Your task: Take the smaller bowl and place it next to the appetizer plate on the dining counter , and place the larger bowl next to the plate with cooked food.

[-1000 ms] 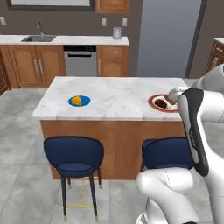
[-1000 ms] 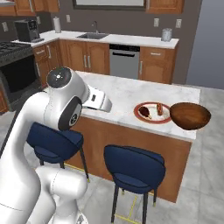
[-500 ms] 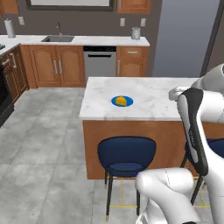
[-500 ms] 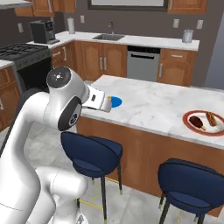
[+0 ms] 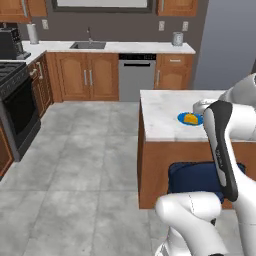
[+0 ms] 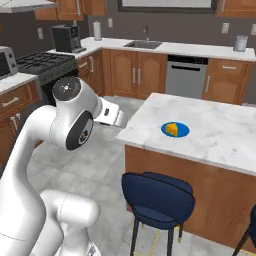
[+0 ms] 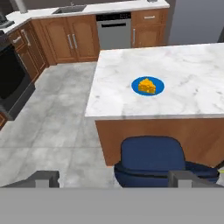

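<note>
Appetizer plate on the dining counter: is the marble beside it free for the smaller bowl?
Yes. Around the appetizer plate the dining counter shows bare marble on every side; nothing visible blocks a spot next to it.

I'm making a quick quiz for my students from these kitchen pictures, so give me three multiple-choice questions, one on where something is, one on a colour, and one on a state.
1. Where does the small flat bright blue round plate sit?
A. on the white grey-veined marble island counter
B. on the grey floor
C. on the black stove

2. What colour is the padded stool at the island?
A. red
B. navy blue
C. green

3. How does the tool stand?
A. shut on the plate
B. shut on a cup
C. open, holding nothing

Answers: 1 A, the plate with its yellow-orange cheese wedge rests on the marble top near the island's end. 2 B, the seat is dark blue in all three views. 3 C, the hand view shows the two tips far apart with nothing between them.
</note>
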### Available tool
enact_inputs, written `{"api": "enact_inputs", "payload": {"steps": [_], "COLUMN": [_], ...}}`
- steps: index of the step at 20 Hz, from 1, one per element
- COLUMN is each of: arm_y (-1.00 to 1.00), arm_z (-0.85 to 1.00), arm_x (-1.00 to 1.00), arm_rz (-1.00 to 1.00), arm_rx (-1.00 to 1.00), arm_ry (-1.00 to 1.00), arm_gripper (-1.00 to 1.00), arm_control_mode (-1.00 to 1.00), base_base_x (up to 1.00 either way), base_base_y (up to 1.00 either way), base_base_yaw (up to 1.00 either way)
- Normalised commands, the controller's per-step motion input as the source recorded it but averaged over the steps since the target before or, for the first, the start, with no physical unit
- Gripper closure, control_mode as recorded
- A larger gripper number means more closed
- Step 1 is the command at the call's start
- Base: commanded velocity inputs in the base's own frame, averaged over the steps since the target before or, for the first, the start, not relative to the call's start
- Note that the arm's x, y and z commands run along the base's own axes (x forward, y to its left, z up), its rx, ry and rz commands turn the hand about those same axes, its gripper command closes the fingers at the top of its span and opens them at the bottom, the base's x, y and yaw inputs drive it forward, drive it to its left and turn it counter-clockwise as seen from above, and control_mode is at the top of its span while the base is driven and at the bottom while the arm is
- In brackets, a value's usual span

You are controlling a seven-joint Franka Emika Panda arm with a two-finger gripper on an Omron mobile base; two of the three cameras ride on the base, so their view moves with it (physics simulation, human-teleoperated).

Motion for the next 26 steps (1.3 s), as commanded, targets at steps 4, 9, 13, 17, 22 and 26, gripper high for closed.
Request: {"api": "enact_inputs", "payload": {"steps": [4,9,13,17,22,26], "arm_y": [0.00,0.00,0.00,0.00,0.00,0.00], "arm_z": [0.00,0.00,0.00,0.00,0.00,0.00], "arm_x": [0.00,0.00,0.00,0.00,0.00,0.00], "arm_rz": [0.00,0.00,0.00,0.00,0.00,0.00], "arm_rx": [0.00,0.00,0.00,0.00,0.00,0.00], "arm_ry": [0.00,0.00,0.00,0.00,0.00,0.00], "arm_gripper": [-1.00,-1.00,-1.00,-1.00,-1.00,-1.00], "arm_control_mode": [1.00,1.00,1.00,1.00,1.00,1.00], "base_base_x": [0.83,0.99,1.00,1.00,1.00,1.00], "base_base_y": [1.00,1.00,1.00,0.62,0.16,0.00], "base_base_yaw": [-0.02,-0.08,-0.08,-0.04,0.00,0.03]}}
